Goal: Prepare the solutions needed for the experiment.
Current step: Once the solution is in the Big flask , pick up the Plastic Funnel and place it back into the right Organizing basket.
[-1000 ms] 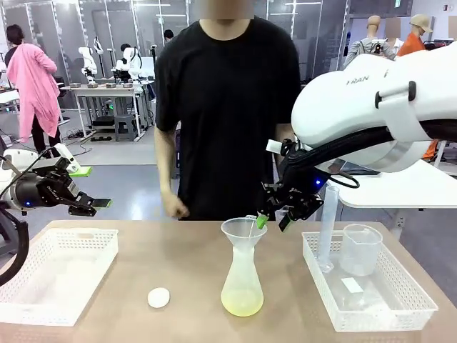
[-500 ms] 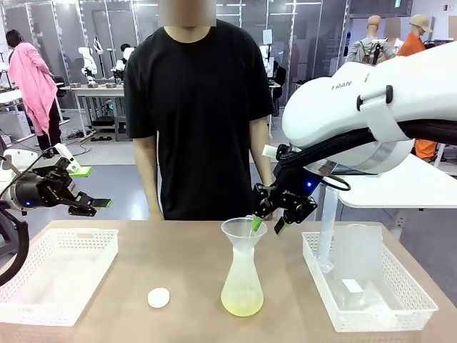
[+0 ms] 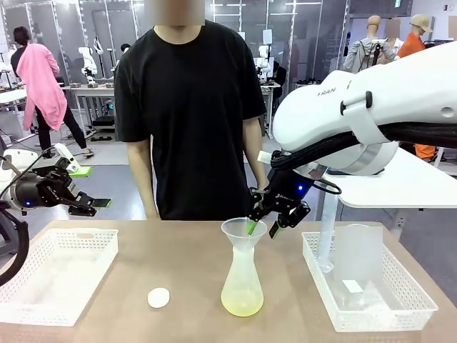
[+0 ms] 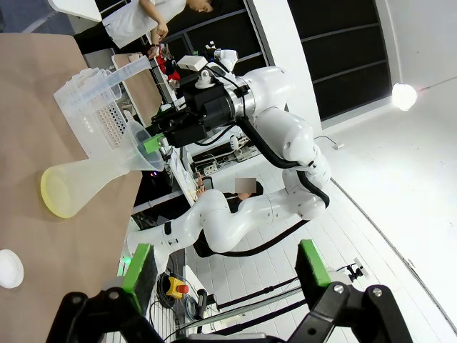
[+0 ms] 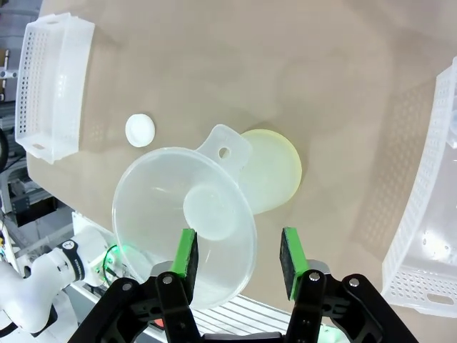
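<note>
Front view, centre: right pincer (image 3: 262,229) poised at the funnel (image 3: 243,231) rim, pale yellow solution (image 3: 241,304) pooled low in the flask (image 3: 241,279).
In the right wrist view, half-spread astride the thin translucent rim, pinching nothing, likely lined up to lift the funnel out. Frosted conical flask upright on the matte brown tabletop (image 3: 178,261), wide base for steadiness. At far left, left pincer (image 3: 96,207) spread wide, idle.

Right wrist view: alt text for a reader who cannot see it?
The right tool, open, straddles the rim of a clear funnel seated in a flask of pale yellow solution. A white cap lies nearby on the table.
</note>
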`<state>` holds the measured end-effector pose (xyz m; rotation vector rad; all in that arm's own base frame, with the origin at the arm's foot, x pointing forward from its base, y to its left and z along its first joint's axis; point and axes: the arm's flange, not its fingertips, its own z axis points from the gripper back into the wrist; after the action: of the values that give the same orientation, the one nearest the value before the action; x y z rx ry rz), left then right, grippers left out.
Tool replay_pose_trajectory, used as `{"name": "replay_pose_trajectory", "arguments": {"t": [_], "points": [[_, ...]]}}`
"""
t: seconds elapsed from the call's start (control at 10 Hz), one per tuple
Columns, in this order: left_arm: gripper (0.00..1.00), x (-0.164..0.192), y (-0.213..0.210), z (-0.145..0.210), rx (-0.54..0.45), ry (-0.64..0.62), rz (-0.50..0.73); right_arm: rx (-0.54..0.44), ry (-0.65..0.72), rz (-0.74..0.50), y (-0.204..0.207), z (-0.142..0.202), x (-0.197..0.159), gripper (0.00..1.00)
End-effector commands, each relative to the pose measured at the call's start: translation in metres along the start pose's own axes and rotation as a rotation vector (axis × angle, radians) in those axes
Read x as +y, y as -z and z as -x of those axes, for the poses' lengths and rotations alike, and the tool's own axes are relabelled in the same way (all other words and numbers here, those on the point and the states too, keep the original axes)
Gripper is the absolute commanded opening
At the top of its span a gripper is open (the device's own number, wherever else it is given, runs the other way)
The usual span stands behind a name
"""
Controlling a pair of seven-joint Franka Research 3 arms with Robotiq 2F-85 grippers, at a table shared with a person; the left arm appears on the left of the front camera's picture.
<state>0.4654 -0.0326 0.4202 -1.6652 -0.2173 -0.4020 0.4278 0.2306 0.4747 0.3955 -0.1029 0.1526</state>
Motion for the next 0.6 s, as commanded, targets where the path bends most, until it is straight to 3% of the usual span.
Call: {"name": "replay_pose_trajectory", "arguments": {"t": [0.0, 0.2, 0.3, 0.4, 0.5], "points": [[1.0, -0.0013, 0.0004, -0.0011, 0.001, 0.008, 0.001, 0.011, 0.043, 0.038, 0.0058, -0.0095, 0.008, 0.59], [1.0, -0.0013, 0.0004, -0.0011, 0.001, 0.008, 0.001, 0.015, 0.055, 0.032, 0.0099, -0.0112, 0.0084, 0.57], [1.0, -0.0013, 0.0004, -0.0011, 0.001, 0.008, 0.001, 0.01, 0.062, 0.021, 0.0092, -0.0107, 0.0088, 0.42], [1.0, -0.0013, 0.0004, -0.0011, 0.001, 0.008, 0.001, 0.008, 0.075, 0.022, 0.0087, -0.011, 0.0084, 0.38], [1.0, -0.0013, 0.0004, -0.0011, 0.001, 0.008, 0.001, 0.012, 0.087, 0.012, 0.0087, -0.0109, 0.0084, 0.23]]}}
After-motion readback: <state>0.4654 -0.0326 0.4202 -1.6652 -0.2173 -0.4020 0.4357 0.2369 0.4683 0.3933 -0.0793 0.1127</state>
